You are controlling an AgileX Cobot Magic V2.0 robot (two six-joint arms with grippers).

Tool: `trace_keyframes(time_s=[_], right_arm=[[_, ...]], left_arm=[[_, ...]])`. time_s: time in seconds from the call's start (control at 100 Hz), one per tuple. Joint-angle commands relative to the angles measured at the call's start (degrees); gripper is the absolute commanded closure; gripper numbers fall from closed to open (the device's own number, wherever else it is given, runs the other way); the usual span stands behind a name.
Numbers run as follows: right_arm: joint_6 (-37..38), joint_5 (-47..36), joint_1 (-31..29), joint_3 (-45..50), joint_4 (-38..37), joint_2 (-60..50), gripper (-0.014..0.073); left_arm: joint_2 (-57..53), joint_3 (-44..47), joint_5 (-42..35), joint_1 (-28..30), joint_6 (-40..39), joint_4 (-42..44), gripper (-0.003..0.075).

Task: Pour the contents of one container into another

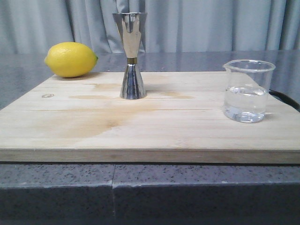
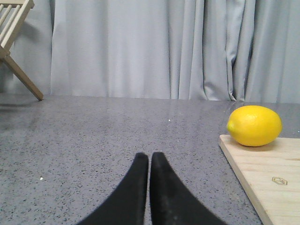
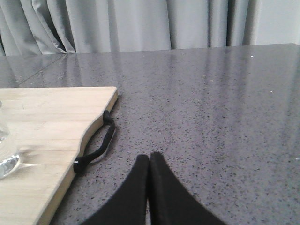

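A clear glass beaker (image 1: 247, 91) with a pouring lip stands upright at the right of the wooden board (image 1: 140, 131), about half full of clear liquid; its base edge (image 3: 5, 159) shows in the right wrist view. The steel hourglass jigger (image 1: 131, 55) with a gold waist band stands upright at the board's back middle. My left gripper (image 2: 149, 158) is shut and empty over the grey counter, left of the board. My right gripper (image 3: 149, 159) is shut and empty over the counter, right of the board. Neither gripper appears in the front view.
A yellow lemon (image 1: 71, 59) lies at the board's back left corner, also the lemon (image 2: 254, 125) in the left wrist view. A black strap handle (image 3: 97, 144) loops off the board's right edge. A wooden rack leg (image 2: 18, 70) stands far left. Grey curtains hang behind.
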Motion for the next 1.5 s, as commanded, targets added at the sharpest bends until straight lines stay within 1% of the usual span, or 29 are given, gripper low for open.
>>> trace_keyframes(time_s=[0.0, 0.32, 0.51, 0.91, 1.0, 1.13, 1.2, 1.3, 1.38, 1.43, 1.49], right_arm=[[0.1, -4.3, -0.2, 1.0, -0.6, -1.4, 0.0665], [0.1, -4.4, -0.2, 1.0, -0.6, -1.4, 0.0665], [0.1, -10.0, -0.2, 1.0, -0.6, -1.4, 0.0665], [0.1, -14.5, -0.2, 1.0, -0.5, -1.4, 0.0665], [0.1, -14.2, -0.2, 1.0, 2.8, -1.4, 0.0665], [0.1, -14.0, -0.2, 0.9, 15.0, -1.4, 0.0665], [0.1, -11.8, -0.2, -0.3, 19.1, -1.4, 0.0665], [0.1, -5.2, -0.2, -3.9, 19.4, -0.8, 0.0665], [-0.2, 0.3, -0.2, -7.7, 19.4, 0.7, 0.0665], [-0.3, 3.5, -0.2, -10.2, 19.2, 2.3, 0.0665], [-1.3, 7.6, -0.2, -13.4, 19.1, 5.1, 0.0665]], left_arm=[[-1.4, 0.3, -4.0, -0.5, -0.4, 0.0, 0.0739], [-1.4, 0.3, -4.0, -0.5, -0.4, 0.0, 0.0739], [-1.4, 0.3, -4.0, -0.5, -0.4, 0.0, 0.0739], [-1.4, 0.3, -5.3, -0.5, -0.4, -1.0, 0.0739], [-1.4, 0.3, -6.1, -0.5, -0.4, -5.8, 0.0740], [-1.4, -0.3, -6.8, -0.5, -0.4, -17.3, 0.0740], [-1.3, -2.0, -4.2, -0.5, -0.4, -21.0, 0.0740], [0.1, -7.1, 5.2, -0.5, -0.4, -21.2, 0.0740], [2.8, -11.6, 11.0, -0.6, -0.2, -21.2, 0.0740], [5.2, -14.5, 13.2, -1.0, 1.2, -21.5, 0.0740], [9.0, -18.4, 15.3, -1.9, 5.4, -22.2, 0.0740]])
